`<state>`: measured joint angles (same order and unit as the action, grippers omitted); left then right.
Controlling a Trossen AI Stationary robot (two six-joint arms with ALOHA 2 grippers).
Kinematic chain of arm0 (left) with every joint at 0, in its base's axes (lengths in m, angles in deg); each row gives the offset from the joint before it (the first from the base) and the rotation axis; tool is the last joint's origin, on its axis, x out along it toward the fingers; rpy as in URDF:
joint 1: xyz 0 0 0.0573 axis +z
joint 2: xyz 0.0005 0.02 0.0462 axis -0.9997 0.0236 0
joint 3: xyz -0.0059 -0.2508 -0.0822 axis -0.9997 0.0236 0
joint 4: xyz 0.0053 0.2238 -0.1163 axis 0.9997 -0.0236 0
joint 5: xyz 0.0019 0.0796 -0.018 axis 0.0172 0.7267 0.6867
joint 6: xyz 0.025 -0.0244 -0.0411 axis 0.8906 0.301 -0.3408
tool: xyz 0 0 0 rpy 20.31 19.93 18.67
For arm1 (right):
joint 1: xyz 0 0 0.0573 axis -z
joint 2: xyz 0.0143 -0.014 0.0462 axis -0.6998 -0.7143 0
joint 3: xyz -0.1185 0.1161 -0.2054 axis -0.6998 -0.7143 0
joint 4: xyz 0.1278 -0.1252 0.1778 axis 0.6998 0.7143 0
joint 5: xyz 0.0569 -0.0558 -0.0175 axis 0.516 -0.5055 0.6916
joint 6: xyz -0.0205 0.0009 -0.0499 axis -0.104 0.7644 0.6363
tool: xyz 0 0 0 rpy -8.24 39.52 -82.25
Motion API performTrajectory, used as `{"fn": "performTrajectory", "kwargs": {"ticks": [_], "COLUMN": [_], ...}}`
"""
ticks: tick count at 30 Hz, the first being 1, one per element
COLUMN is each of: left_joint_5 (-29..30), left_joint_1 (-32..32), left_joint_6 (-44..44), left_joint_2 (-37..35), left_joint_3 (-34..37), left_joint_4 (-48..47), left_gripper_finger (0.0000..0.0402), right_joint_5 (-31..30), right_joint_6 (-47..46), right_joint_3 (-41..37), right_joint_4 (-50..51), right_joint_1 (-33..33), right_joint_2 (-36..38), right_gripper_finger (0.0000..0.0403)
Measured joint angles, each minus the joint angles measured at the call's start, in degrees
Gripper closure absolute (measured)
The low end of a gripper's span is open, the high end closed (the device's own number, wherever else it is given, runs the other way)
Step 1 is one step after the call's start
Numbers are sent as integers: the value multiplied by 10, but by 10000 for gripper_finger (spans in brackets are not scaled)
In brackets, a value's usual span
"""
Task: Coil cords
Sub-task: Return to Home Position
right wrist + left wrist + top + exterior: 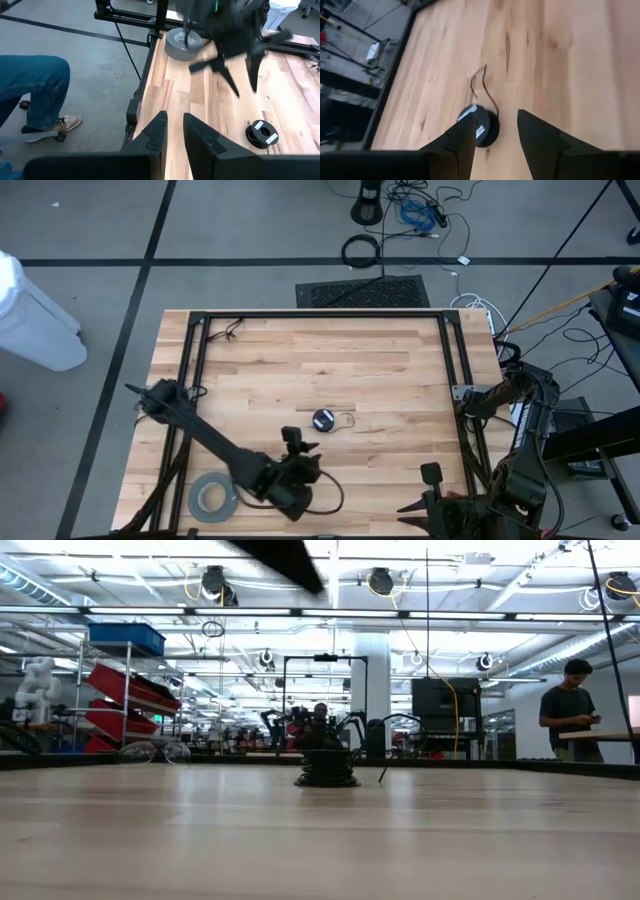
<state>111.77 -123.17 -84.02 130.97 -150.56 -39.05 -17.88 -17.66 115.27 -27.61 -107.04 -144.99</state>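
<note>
The cord is a thin dark wire (pixel 483 89) joined to a small round black disc (pixel 323 419), which lies flat on the wooden table near its middle. A short loop of wire (pixel 346 420) lies beside the disc on the side toward the table's right edge. My left gripper (pixel 495 137) hangs open above the table, just on the near side of the disc (pixel 483 131), touching nothing; the right wrist view shows it (pixel 242 80) raised clear. My right gripper (pixel 172 132) waits at the near right corner, its fingers a narrow gap apart with nothing between them.
A wide grey tape roll (pixel 213 498) lies at the near left corner, beside my left arm. A black frame (pixel 320 314) runs along the table's far, left and right sides. A person's leg (pixel 30 82) stands on the floor beyond the near edge.
</note>
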Motion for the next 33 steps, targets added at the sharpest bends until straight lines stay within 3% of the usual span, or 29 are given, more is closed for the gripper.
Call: {"fn": "performTrajectory", "kwargs": {"ticks": [12, 17, 22, 33], "left_joint_5": [0, -13, -2, -16], "left_joint_1": [-57, -78, -92, -48], "left_joint_6": [-15, -14, -10, 112], "left_joint_2": [-118, -141, -159, -194], "left_joint_3": [0, 0, 0, 0], "left_joint_4": [77, 102, 92, 157], "left_gripper_finger": [262, 320, 393, 397], "right_joint_5": [-19, -38, -34, -30], "right_joint_6": [10, 11, 45, 49], "right_joint_3": [0, 0, 0, 0], "right_joint_4": [4, 4, 13, 144], "right_joint_1": [10, 16, 30, 40], "right_joint_2": [-8, -7, -1, 78], "right_gripper_finger": [358, 396, 400, 402]}}
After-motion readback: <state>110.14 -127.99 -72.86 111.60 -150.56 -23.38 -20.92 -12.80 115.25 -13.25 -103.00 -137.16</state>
